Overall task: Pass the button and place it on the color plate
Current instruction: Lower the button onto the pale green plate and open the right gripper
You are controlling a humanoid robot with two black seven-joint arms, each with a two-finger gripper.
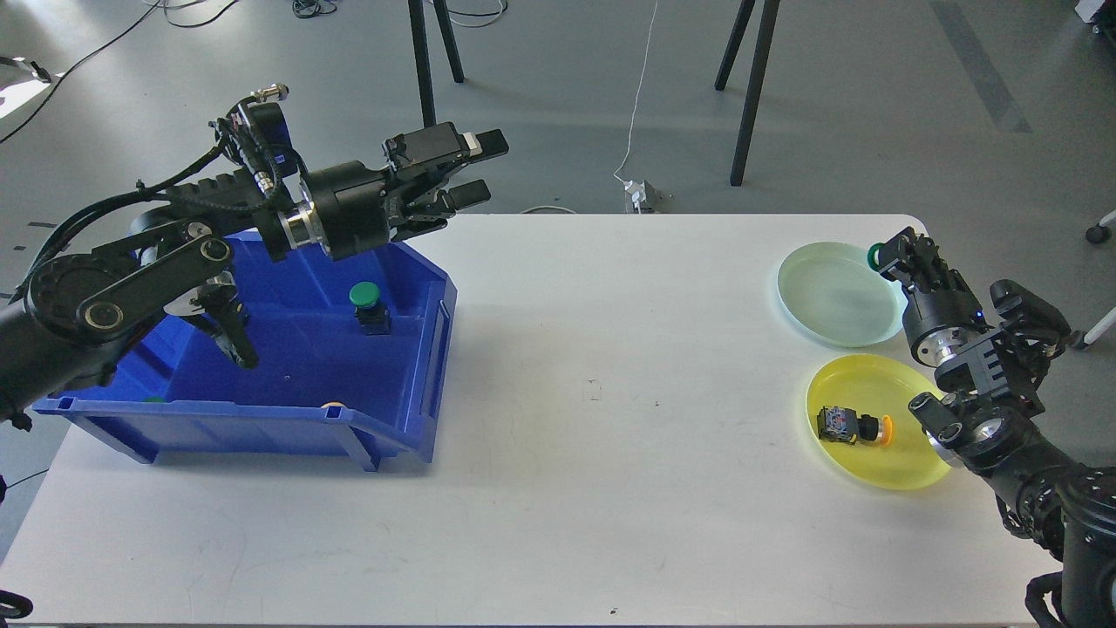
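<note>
My right gripper [891,258] is shut on a green button [874,255] and holds it at the far right rim of the pale green plate [828,296], whose inside is bare. The yellow plate [881,462] in front of it holds an orange-capped button [854,426] lying on its side. My left gripper [479,169] is open and empty, raised above the far right corner of the blue bin [261,427]. Another green button [366,305] stands upright inside the bin.
Small green [153,399] and orange [331,404] caps peek over the bin's front wall. The white table [610,392] lies between bin and plates. Stand legs and a cable are on the floor behind the table.
</note>
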